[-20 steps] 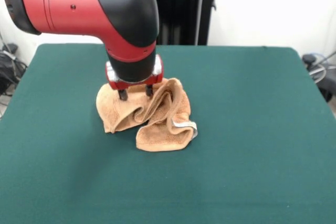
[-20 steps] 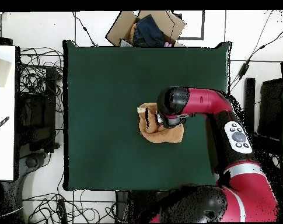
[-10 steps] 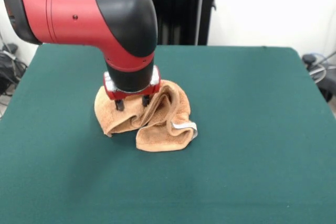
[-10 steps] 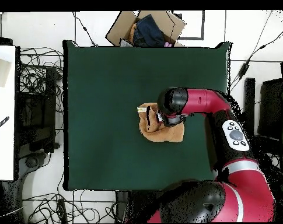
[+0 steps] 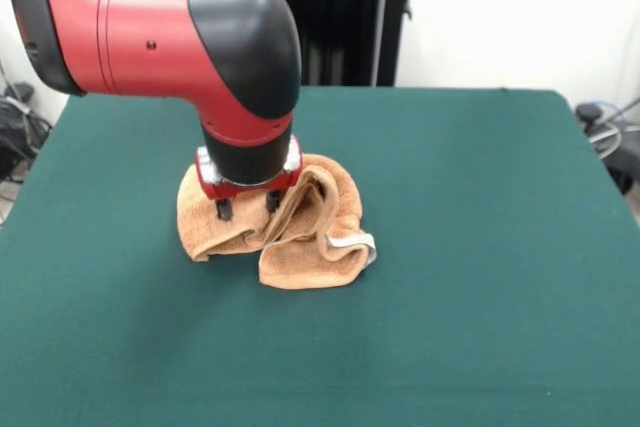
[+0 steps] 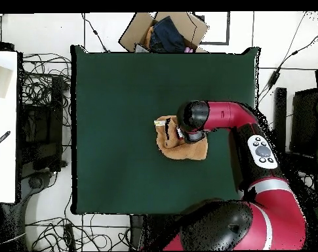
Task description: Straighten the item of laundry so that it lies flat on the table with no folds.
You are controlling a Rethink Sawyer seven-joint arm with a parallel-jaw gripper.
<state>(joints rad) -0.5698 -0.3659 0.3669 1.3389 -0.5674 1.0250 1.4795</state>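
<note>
The item of laundry [image 5: 322, 219] is a peach-orange towel, bunched in folds near the middle of the green table [image 5: 480, 247]. One hemmed corner with a pale band curls up at its front right. My gripper [image 5: 246, 207] points down at a slight tilt on the towel's left part. It stands open, with both dark fingertips [image 5: 222, 210] pressed into the cloth and a fold between them. In the overhead view the towel [image 6: 181, 149] lies right of the table's [image 6: 115, 118] centre, and the arm's wrist [image 6: 193, 118] covers its upper right part.
A cardboard box [image 6: 164, 31] holding dark cloth sits beyond the table's top edge in the overhead view. Cables [image 6: 43, 85] and a white desk [image 6: 2, 125] lie to the left. A black stand [image 5: 340, 17] rises behind the table in the front view.
The gripper has come down and shifted slightly left in the front view, sinking its fingertips into the towel. The towel's left fold has spread a little leftward.
</note>
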